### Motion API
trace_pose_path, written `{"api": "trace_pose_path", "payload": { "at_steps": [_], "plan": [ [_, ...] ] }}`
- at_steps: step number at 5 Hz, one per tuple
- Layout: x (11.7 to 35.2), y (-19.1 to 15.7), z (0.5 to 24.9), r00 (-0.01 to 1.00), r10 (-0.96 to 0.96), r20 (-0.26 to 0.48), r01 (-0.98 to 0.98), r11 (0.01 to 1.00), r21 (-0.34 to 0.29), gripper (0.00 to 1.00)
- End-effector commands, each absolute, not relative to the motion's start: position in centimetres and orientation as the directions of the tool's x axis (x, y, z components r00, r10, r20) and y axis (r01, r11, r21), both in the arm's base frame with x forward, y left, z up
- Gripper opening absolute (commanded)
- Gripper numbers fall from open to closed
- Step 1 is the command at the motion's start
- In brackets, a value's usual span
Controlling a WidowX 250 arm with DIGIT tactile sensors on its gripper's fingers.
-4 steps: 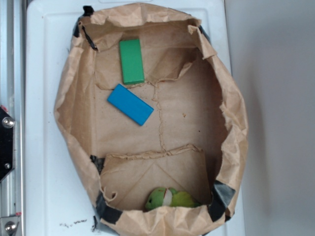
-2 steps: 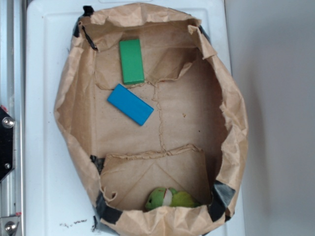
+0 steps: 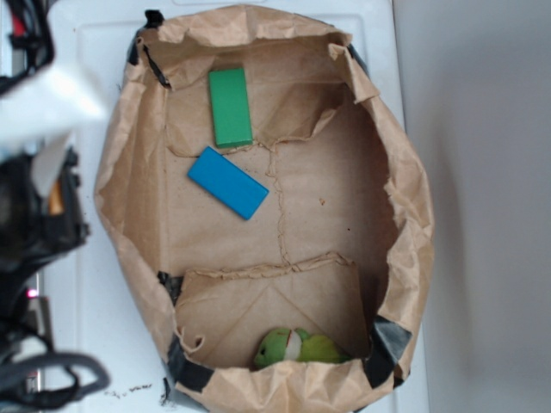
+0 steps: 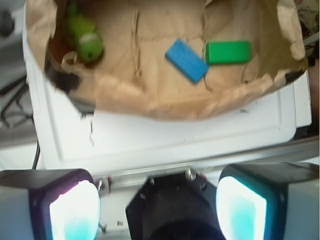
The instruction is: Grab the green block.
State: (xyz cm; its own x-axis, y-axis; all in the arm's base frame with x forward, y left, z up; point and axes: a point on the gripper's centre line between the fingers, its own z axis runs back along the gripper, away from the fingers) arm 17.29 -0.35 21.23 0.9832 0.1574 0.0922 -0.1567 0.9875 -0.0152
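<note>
The green block (image 3: 230, 107) lies flat at the far end of the brown paper bag (image 3: 405, 172), just above the blue block (image 3: 227, 182). It also shows in the wrist view (image 4: 228, 52), right of the blue block (image 4: 186, 60). My gripper (image 4: 157, 210) is open and empty, its two fingers wide apart, outside the bag above the white surface and metal rail. In the exterior view the arm (image 3: 39, 206) is a blurred dark shape at the left edge, just left of the bag.
A lime-green and white soft toy (image 3: 297, 348) lies at the near end of the bag, also in the wrist view (image 4: 85, 36). The bag sits on a white surface (image 3: 69, 310); its crumpled walls stand up around the blocks.
The arm has come into the exterior view at the left edge, blurred by motion. The blocks, toy and bag have not moved.
</note>
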Motion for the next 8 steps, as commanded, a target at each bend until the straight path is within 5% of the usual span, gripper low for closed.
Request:
{"api": "trace_pose_path", "payload": {
  "at_steps": [1,3,4,5,8],
  "plan": [
    [22.1,2.0,20.6,0.931,0.322,0.169,-0.313,0.946,-0.08,1.0],
    [24.1,0.8,19.0,0.748,0.642,0.168,-0.633,0.766,-0.109,1.0],
    [24.7,1.0,19.1,0.551,0.803,0.228,-0.793,0.589,-0.156,1.0],
    [24.4,1.5,18.6,0.47,0.852,0.23,-0.824,0.517,-0.232,1.0],
    [24.0,1.5,17.9,0.35,0.918,0.186,-0.905,0.383,-0.184,1.0]
  ]
}}
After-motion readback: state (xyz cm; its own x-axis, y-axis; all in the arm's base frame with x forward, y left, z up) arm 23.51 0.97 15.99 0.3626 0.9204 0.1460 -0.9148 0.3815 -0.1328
